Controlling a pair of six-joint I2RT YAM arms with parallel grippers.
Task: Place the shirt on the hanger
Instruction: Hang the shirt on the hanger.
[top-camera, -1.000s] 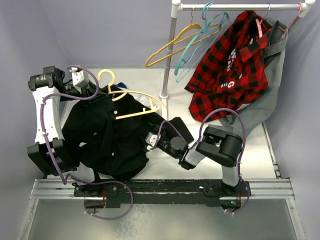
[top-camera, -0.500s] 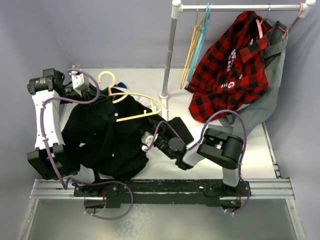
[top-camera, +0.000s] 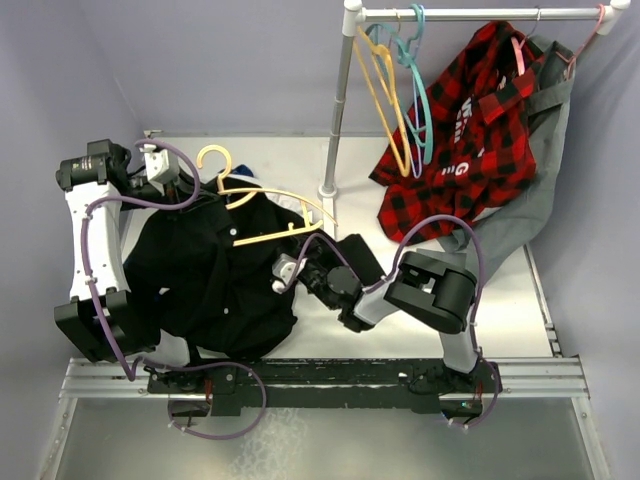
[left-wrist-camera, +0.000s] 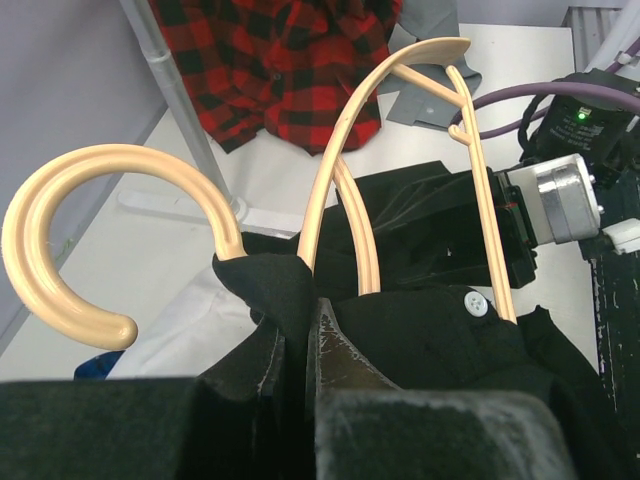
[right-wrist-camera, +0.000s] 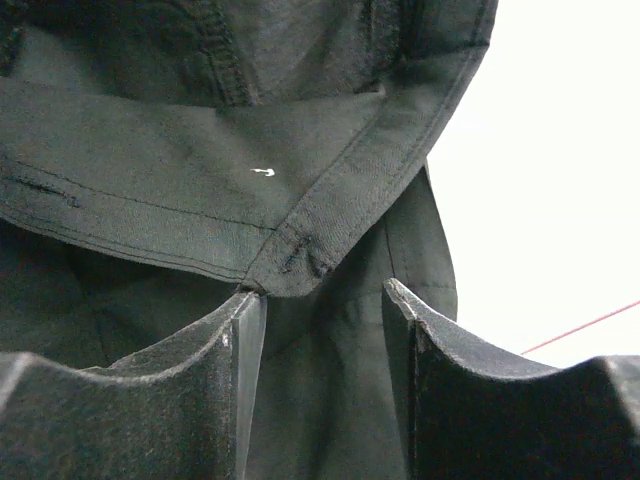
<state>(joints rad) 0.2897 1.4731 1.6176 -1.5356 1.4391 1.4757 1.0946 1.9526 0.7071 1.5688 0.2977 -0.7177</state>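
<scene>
- Shirt, black with small white buttons, hangs from the left claw above the white table. It is directly beneath and ahead of the left claw and reaches across to the right claw.
- The tan hanger is held at its neck by the left claw, with one arm inside the shirt's upper part. Its hook sticks out past the collar, just beside the left claw's tips.
- In its own wrist view, the left claw is pinched closed on a fold of black collar cloth, right at the base of the hanger's hook.
- The right claw has its jaws apart and grips nothing. A stitched corner of the shirt's edge lies just ahead of its tips, with more black cloth under the gap.
- The task looks partly done. The collar is gathered at the hook, but the hanger's long arm on the right claw's side sticks out bare above the cloth, not inside a shoulder.
- What seems left is for the open claw to take the loose edge, draw that shoulder over the bare arm, and settle the shirt evenly.
</scene>
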